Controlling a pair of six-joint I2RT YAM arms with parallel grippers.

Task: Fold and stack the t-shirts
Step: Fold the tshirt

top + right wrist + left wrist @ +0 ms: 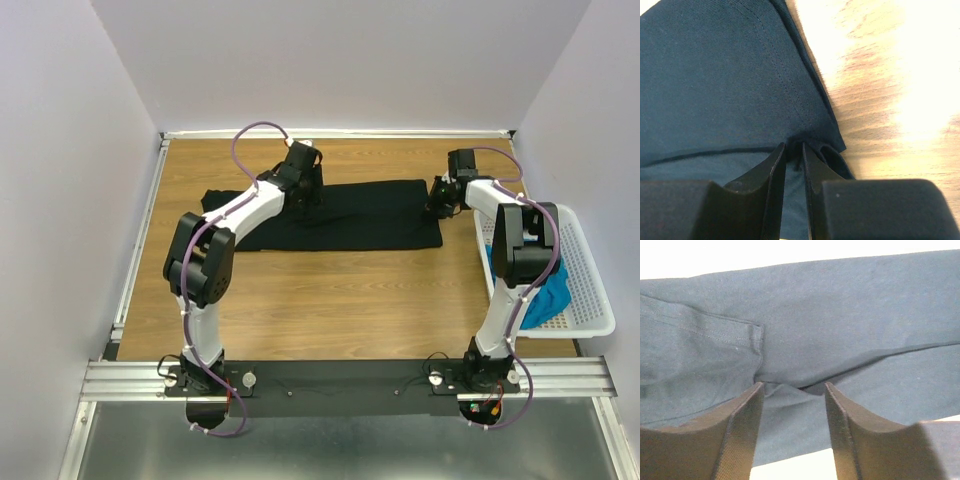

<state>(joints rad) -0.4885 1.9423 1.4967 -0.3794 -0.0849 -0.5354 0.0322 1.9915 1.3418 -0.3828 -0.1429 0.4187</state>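
Top external view: the black t-shirt is laid as a long band across the far half of the surface, and the teal t-shirt is left bunched in the white basket at the right. A fold of the black cloth is judged to be the step in hand. For it to be done well, cloth should be gathered fully between the left jaws before any lift is made, both ends should be raised level and together, and the lower layer should not be dragged. On the right wrist view the right jaws are seen almost pressed together, a thin edge of cloth pinched between them at the middle of the shirt's right-hand side, beside bare wood. On the left wrist view the left jaws are spread, a raised crease lying just at their tips, unclamped
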